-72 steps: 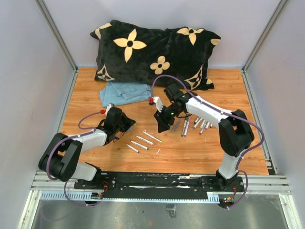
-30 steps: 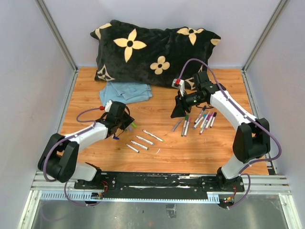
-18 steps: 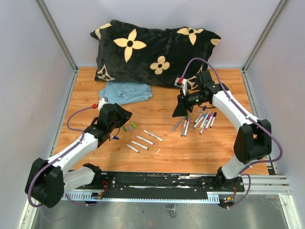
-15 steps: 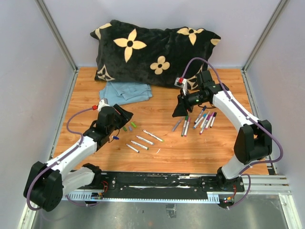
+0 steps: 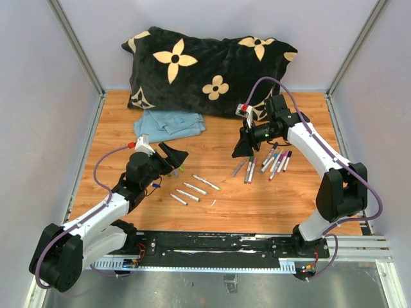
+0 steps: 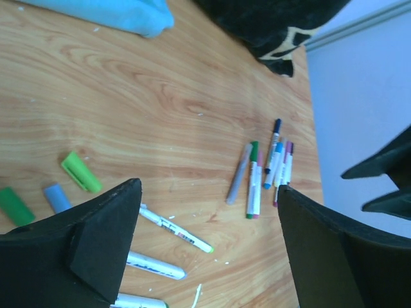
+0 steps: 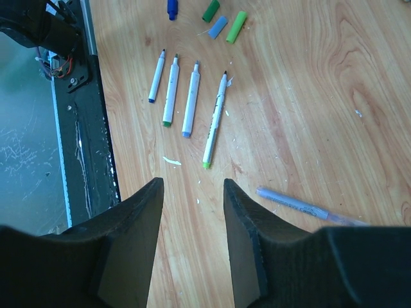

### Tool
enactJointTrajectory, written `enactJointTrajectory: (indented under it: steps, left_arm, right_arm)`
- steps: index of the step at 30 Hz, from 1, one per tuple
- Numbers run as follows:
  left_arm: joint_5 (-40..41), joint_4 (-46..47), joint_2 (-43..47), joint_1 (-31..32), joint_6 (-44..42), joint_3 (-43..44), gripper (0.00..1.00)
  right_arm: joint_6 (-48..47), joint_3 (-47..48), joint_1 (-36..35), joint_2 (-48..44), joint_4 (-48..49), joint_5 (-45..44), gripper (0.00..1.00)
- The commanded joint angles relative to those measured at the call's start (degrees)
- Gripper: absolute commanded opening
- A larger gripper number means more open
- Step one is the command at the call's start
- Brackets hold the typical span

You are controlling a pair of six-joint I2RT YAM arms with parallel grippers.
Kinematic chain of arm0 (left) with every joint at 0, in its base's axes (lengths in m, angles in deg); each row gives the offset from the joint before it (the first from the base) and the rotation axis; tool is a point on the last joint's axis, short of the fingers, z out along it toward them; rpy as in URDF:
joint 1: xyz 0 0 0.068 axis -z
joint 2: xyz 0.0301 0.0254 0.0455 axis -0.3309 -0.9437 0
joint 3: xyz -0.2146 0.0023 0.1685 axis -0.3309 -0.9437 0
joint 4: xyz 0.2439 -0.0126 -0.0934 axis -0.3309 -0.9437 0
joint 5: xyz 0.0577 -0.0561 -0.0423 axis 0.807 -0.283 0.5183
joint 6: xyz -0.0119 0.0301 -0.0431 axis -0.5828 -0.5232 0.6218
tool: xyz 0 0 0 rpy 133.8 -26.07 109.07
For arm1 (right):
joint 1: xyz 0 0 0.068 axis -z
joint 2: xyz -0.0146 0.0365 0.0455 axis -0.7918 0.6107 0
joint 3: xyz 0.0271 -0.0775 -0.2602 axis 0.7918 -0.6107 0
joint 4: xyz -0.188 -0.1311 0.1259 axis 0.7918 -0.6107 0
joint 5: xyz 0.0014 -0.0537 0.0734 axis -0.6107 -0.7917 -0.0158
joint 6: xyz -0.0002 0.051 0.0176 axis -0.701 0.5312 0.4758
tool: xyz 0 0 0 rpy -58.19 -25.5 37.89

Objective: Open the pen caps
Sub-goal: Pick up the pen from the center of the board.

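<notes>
The wooden table (image 5: 225,215) bears a black pillow (image 5: 205,64) along its far edge; a blue cloth (image 5: 168,124) lies just in front of it at left; four uncapped pens (image 7: 191,99) lie in a row near the front; loose caps (image 6: 81,171), green and blue, lie beside them; capped pens (image 6: 252,179) cluster at right.

A robot test cell in a lab; around the left gripper (image 5: 174,154) and right gripper (image 5: 241,149), pale grey wall panels (image 5: 38,96) in silver aluminium framing (image 5: 78,48) box in a wood-grain tabletop (image 5: 257,205); behind both grippers, a black mounting rail (image 5: 212,242) carries the bolted arm bases and exposed wiring; a purple cable (image 5: 263,79) arches above the right gripper; beyond both sit staged props, a black plush pillow with cream flowers (image 5: 205,67) and a folded light-blue cloth (image 5: 168,123).
</notes>
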Motion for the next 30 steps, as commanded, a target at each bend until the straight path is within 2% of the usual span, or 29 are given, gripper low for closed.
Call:
enactJointTrajectory:
  steps: [1, 2, 6, 15, 30]
  left_arm:
    - [-4.2, 9.9, 1.5, 0.3, -1.7, -3.0, 0.95]
    - [-4.3, 11.3, 1.7, 0.3, -1.4, -3.8, 0.98]
    - [-5.5, 17.4, 2.2, 0.2, -1.1, -7.0, 0.99]
    - [-13.5, 20.1, -1.1, 0.6, -2.7, -6.0, 0.99]
    - [-7.6, 19.9, -8.0, 14.1, -11.2, -0.9, 0.98]
  right_arm:
    - [-0.5, -0.7, 1.8, -1.6, -0.9, 1.7, 0.44]
    - [-0.5, -0.7, 1.8, -1.6, -0.9, 1.7, 0.44]
    - [-0.5, -0.8, 2.0, -1.6, -0.9, 1.8, 0.44]
    - [-0.6, -0.8, 2.1, -1.6, -0.9, 1.8, 0.44]
    - [-0.6, -0.8, 3.1, -1.7, -0.9, 1.8, 0.44]
